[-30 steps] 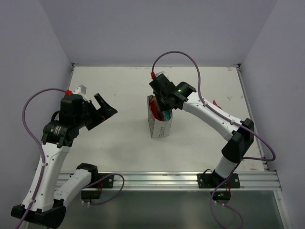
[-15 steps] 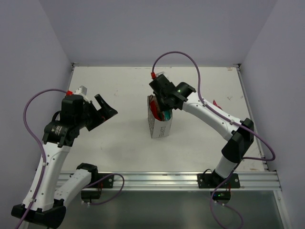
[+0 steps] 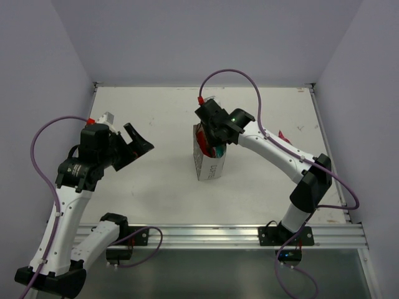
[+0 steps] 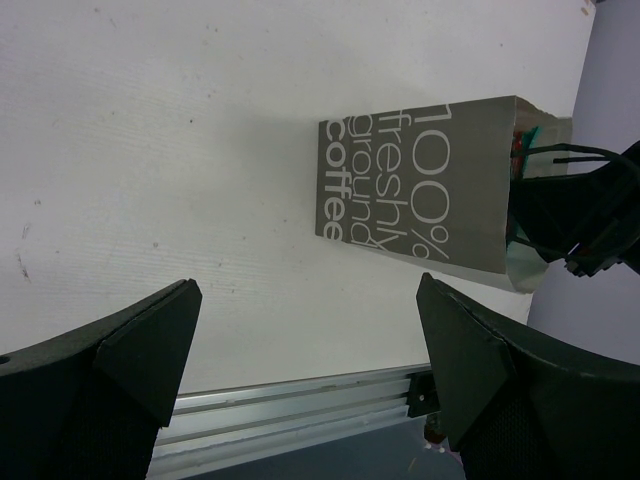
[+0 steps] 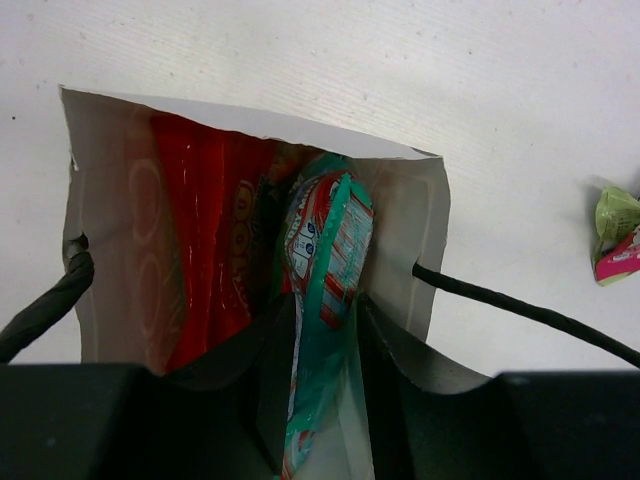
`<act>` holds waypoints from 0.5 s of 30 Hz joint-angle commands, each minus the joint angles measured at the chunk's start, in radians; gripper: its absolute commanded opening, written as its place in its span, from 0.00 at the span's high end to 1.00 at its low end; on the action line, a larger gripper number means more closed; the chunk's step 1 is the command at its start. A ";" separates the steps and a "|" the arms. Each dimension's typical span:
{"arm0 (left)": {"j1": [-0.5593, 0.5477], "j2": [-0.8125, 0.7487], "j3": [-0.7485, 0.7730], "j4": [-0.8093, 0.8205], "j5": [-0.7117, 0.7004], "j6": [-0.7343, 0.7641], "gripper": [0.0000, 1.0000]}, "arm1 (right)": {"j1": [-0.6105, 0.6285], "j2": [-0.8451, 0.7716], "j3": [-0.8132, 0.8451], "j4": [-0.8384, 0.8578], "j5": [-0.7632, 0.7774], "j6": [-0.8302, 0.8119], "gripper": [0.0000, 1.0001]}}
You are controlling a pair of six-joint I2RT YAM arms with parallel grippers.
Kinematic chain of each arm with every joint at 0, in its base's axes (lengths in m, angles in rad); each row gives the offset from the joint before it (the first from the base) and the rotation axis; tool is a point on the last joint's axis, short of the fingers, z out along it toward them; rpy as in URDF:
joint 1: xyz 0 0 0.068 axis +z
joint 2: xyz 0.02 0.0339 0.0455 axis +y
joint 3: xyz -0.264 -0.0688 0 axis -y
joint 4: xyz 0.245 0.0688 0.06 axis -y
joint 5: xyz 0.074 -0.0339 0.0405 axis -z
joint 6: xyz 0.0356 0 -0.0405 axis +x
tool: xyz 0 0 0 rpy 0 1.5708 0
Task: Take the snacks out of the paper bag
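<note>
Risk: your right gripper (image 5: 322, 335) is closing around the teal packet (image 5: 328, 262) inside the upright paper bag (image 3: 209, 166), which nothing steadies. Lifting may drag or tip it, since your left gripper (image 4: 305, 300) hangs open, well apart.

Both arms are white shells joined by black housings. The left arm (image 3: 58, 218) is at eight o'clock in the top view, and the right arm (image 3: 274, 148), at three o'clock, shows a green light (image 3: 235, 116). A thin purple cable (image 3: 227, 70) loops along each arm from a red plug (image 3: 200, 98), and the left gripper's (image 4: 308, 290) fingers (image 4: 130, 350) are matte black blunt wedges.
</note>
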 commanded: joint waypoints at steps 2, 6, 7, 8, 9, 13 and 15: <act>-0.007 -0.006 -0.007 0.016 0.013 0.004 0.01 | 0.003 0.004 -0.005 0.006 0.012 0.014 0.66; -0.007 -0.008 -0.015 0.017 0.014 0.001 0.01 | 0.001 -0.003 -0.008 0.011 0.015 0.014 0.79; -0.007 -0.009 -0.016 0.019 0.014 0.001 0.01 | 0.001 -0.005 -0.008 0.014 0.016 0.012 0.82; -0.007 -0.011 -0.019 0.019 0.016 0.001 0.01 | 0.001 -0.006 -0.008 0.014 0.016 0.012 0.84; -0.007 -0.012 -0.019 0.020 0.016 0.001 0.01 | 0.001 -0.006 -0.007 0.014 0.018 0.012 0.85; -0.007 -0.014 -0.021 0.020 0.017 0.001 0.01 | 0.003 0.001 0.009 0.002 0.018 0.014 0.96; -0.007 -0.014 -0.019 0.022 0.017 0.002 0.01 | 0.003 0.000 0.018 -0.001 0.019 0.015 1.00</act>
